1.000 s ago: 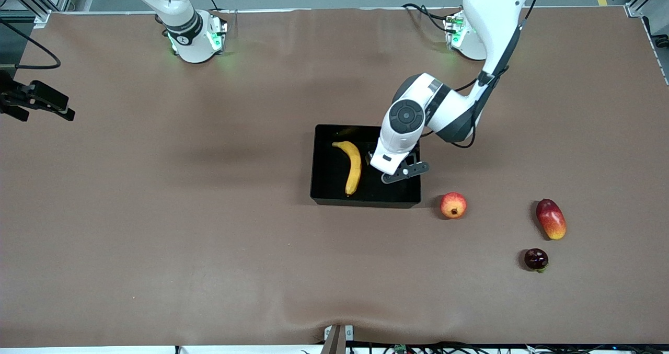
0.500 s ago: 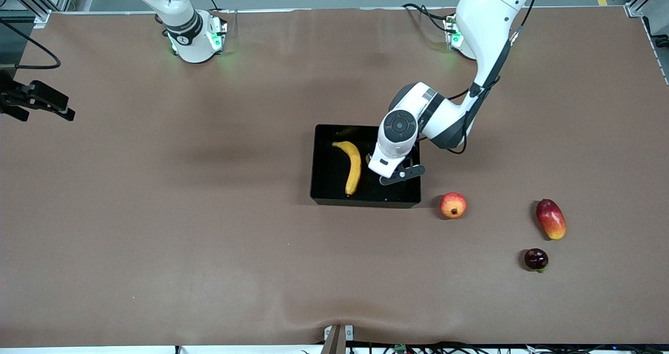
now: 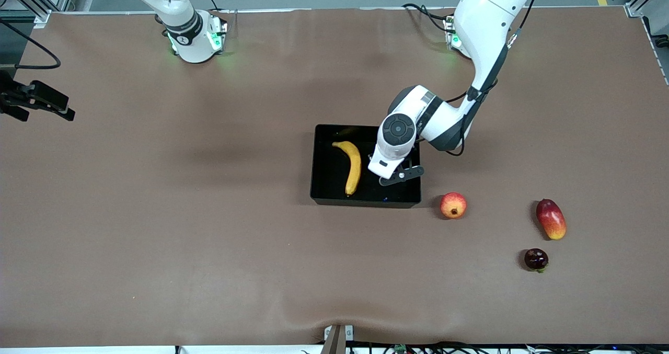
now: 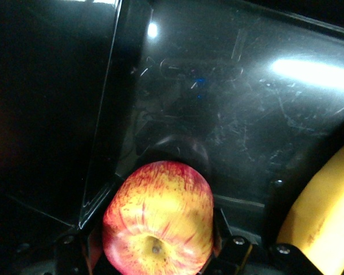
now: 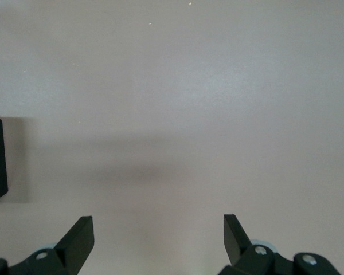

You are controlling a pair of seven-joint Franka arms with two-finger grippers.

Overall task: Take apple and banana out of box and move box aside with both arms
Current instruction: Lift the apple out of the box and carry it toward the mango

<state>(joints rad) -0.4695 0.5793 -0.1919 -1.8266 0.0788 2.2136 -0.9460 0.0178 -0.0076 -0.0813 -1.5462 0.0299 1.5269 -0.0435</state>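
The apple sits on the floor of the box, in the part toward the left arm's end of the table, with the banana lying beside it toward the right arm's end. The left gripper is down inside the box, its two fingers set against the apple's sides with the fruit filling the gap between them, so it appears to have hold of it. The step in hand looks like the apple's removal; the next move calls for a straight lift clear of the low wall, then a set-down on bare table. The right gripper hangs wide apart and empty over bare table, and its arm waits. By count: one apple, one banana, one box, two arms, and three other fruits outside the box: a round orange-red one, an oval red-yellow one and a small dark one.
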